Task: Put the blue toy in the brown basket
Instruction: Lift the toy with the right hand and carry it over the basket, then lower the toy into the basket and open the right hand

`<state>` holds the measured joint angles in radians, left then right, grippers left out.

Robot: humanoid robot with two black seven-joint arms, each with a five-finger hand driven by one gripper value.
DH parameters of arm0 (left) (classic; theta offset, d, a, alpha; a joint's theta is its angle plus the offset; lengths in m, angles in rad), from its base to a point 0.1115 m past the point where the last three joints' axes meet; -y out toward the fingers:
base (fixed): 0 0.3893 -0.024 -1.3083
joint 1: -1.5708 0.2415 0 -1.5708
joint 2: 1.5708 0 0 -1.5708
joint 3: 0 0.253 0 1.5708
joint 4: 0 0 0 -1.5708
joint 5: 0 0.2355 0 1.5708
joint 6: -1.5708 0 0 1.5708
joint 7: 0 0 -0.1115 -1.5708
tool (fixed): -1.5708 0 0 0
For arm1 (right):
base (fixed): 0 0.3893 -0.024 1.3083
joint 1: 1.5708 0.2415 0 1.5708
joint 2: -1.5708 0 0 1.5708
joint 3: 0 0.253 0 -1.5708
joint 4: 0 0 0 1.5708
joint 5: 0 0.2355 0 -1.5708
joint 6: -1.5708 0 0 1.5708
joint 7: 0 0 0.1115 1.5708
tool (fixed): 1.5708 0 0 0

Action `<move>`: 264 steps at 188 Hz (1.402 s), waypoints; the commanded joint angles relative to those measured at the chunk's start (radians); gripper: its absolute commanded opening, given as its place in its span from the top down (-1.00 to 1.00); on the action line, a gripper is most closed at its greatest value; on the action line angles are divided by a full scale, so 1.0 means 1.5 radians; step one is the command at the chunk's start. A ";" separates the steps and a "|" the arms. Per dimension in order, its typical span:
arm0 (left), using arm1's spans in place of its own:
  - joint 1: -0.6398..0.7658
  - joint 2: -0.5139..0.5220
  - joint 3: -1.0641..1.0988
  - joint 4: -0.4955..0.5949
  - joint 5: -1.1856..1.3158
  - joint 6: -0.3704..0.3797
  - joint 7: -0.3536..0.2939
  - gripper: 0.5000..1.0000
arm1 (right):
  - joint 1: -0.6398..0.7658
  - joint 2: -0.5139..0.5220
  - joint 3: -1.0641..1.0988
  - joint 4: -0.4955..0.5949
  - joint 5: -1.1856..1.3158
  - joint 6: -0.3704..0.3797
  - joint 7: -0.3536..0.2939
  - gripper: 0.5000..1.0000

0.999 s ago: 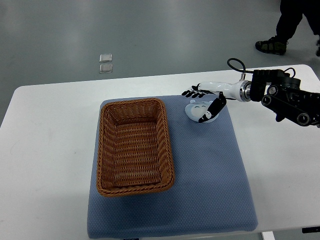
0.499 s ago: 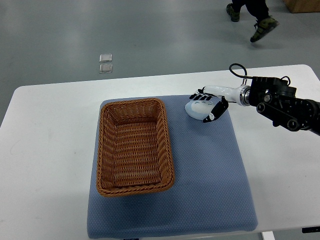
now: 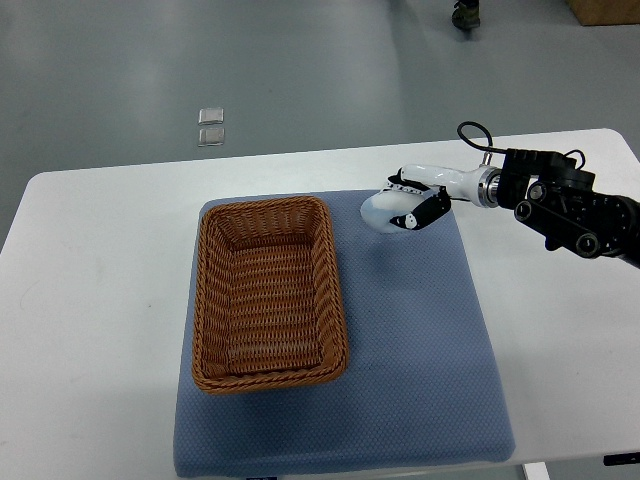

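Closing around the blue toy point(image 3: 381, 209) now, the right hand point(image 3: 408, 203) has its fingers wrapped over the top and its thumb tucked under the near side: that is a grip, not a hover. A second ago, in this same top view, the fingers were fanned out flat above the toy and the thumb stood off to one side; half a second ago they were curling in. Now the pale blue shape has slid a touch toward nine o'clock, and a soft shadow shows under it on the blue mat point(image 3: 420, 340), so my read is that it has just come off the surface, or is very nearly off.

The brown basket point(image 3: 268, 291) sits at about eight o'clock from the toy, near but not touching, empty and unmoved across all three frames. The arm reaches in from three o'clock over the white table point(image 3: 90, 280). No left arm shows anywhere.

What this means: the grasp is made, and the carry is what remains. I judge the task at roughly its midpoint. The next move calls for a short sweep toward nine o'clock, clearing the basket's near rim, then a release over the weave. The toy looks smooth and rounded, so a slip from the fingers is the risk to watch.

Up at twelve o'clock, a person's shoe point(image 3: 465, 15) is almost out of frame.
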<state>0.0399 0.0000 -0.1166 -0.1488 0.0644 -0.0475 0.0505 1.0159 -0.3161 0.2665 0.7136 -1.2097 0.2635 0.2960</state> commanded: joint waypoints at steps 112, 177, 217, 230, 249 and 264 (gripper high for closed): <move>0.000 0.000 0.000 0.000 0.000 0.000 0.000 -1.00 | 0.070 0.137 -0.074 0.120 -0.001 -0.004 0.058 1.00; 0.000 0.000 0.000 0.000 0.000 0.000 0.000 -1.00 | 0.042 0.133 -0.088 0.120 -0.004 -0.005 0.058 -0.09; 0.000 0.000 0.000 0.000 0.000 0.000 0.000 -1.00 | 0.030 0.125 -0.045 0.120 0.014 -0.005 0.059 -0.44; 0.000 0.000 0.000 0.000 0.000 0.000 0.000 -1.00 | 0.027 0.123 -0.014 0.120 0.030 0.006 0.058 -0.44; 0.000 0.000 0.000 0.000 0.000 0.000 0.000 -1.00 | 0.008 0.092 0.030 0.119 0.091 0.018 0.043 -0.44; 0.000 0.000 0.000 0.000 0.000 0.000 0.000 -1.00 | -0.006 0.067 0.064 0.120 0.161 0.043 0.009 -0.44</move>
<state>0.0400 0.0000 -0.1166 -0.1488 0.0644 -0.0475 0.0507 1.0342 -0.1671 0.2960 0.8940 -1.0918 0.2869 0.3650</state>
